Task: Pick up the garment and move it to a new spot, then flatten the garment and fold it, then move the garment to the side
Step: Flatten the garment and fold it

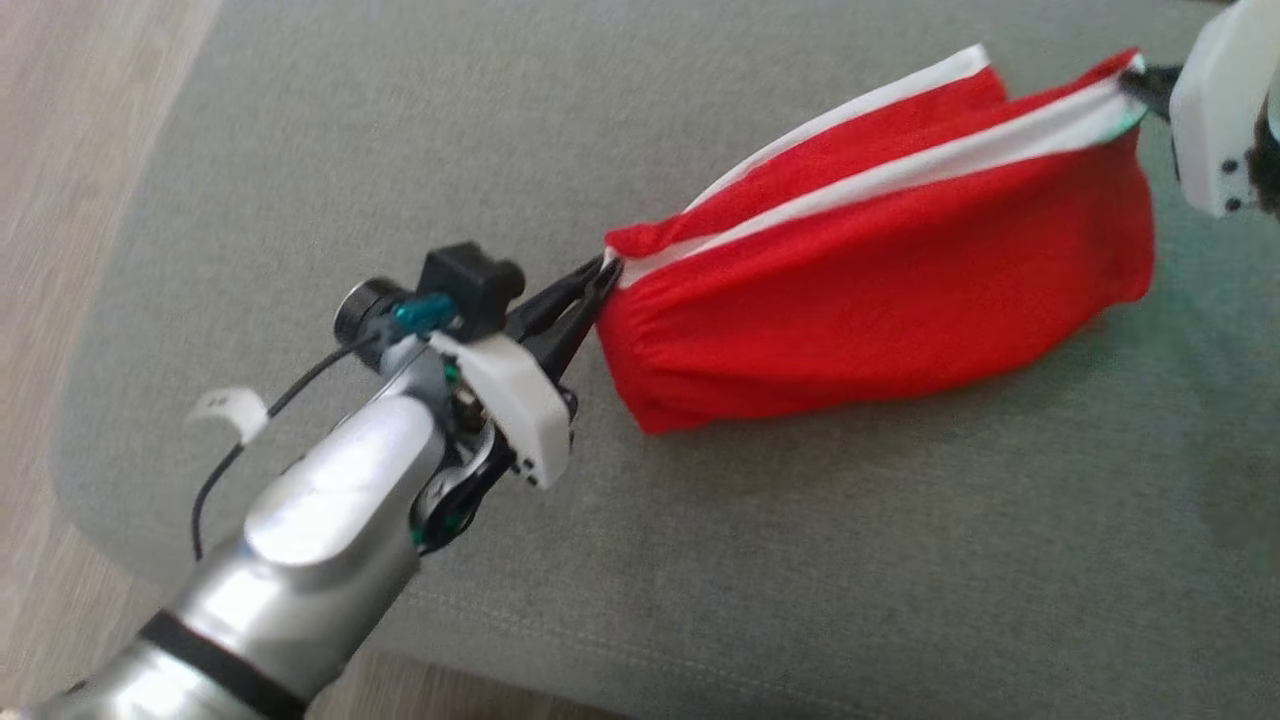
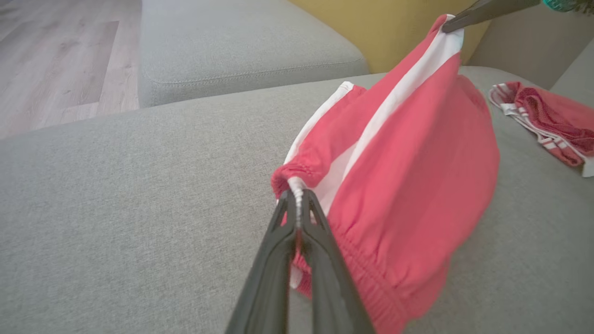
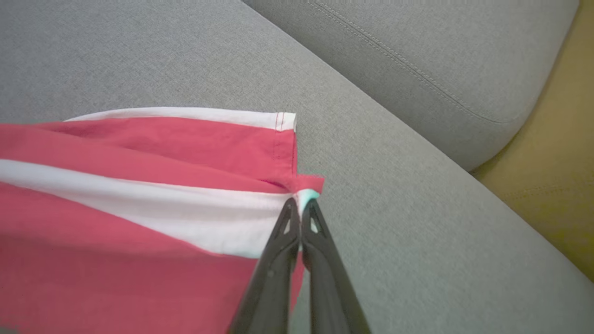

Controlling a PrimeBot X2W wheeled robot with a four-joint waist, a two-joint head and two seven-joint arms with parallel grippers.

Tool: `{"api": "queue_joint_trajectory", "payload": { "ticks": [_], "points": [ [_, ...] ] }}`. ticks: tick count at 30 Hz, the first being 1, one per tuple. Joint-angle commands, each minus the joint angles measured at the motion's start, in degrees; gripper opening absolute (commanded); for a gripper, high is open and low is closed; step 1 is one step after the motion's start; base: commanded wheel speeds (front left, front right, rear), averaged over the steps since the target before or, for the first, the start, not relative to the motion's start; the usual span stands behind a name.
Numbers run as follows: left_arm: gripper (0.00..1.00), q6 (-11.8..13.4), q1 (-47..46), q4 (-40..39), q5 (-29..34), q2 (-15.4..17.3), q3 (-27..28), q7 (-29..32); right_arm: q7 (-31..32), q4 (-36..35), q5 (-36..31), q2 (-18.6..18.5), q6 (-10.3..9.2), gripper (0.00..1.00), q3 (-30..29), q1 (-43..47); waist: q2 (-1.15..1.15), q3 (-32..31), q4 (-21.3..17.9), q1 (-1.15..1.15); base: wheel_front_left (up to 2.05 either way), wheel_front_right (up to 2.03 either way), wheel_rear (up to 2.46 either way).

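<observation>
The garment (image 1: 880,260) is a pair of red shorts with white side stripes, stretched between both grippers above the grey cushion (image 1: 800,560). My left gripper (image 1: 604,272) is shut on the elastic waistband end (image 2: 297,185), which bunches around its tips. At the upper right of the head view my right gripper (image 1: 1135,85) is shut on the hem corner at the white stripe (image 3: 304,197). The cloth (image 3: 139,195) hangs taut along the stripe and sags below it, its lower edge close to the cushion.
A second red and white garment (image 2: 547,116) lies crumpled on the cushion, to the right in the left wrist view. Another grey cushion (image 2: 232,46) sits behind, with a yellow surface (image 3: 557,176) beside it. Wooden floor (image 1: 60,200) runs along the cushion's left edge.
</observation>
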Motion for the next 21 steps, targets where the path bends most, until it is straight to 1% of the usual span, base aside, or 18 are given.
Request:
{"api": "queue_joint_trajectory", "payload": {
  "ticks": [1,6,7,10,21],
  "points": [
    [0.00,-0.4,-3.5,0.1,0.5,0.6,1.9,-0.6,-1.0,-0.1,-1.0,0.0,0.11,0.00,-0.4,-1.6,0.00,3.0,2.1,0.00,0.00,0.00,0.00],
    [0.00,-1.7,-6.8,5.8,0.5,-2.9,1.0,-2.0,-3.8,2.9,-2.9,1.7,0.11,0.00,1.2,-4.5,0.00,5.9,3.3,0.00,0.00,0.00,0.00],
    [0.00,-2.1,-7.7,7.7,0.5,-4.1,0.7,-2.7,-5.0,3.9,-3.4,2.2,0.11,0.00,2.0,-5.4,0.00,6.7,3.7,0.00,0.00,0.00,0.00],
    [0.00,-2.6,-8.9,10.4,0.2,-5.5,0.5,-3.9,-7.5,5.0,-4.1,2.8,0.11,0.00,3.3,-6.6,0.00,7.7,4.3,0.00,0.00,0.00,0.00],
    [0.00,-3.4,-11.6,16.8,-0.5,-8.5,0.5,-7.1,-14.7,10.3,-4.5,4.0,0.11,0.00,7.3,-9.7,0.00,9.7,6.0,0.00,0.00,0.00,0.00]
  ]
}}
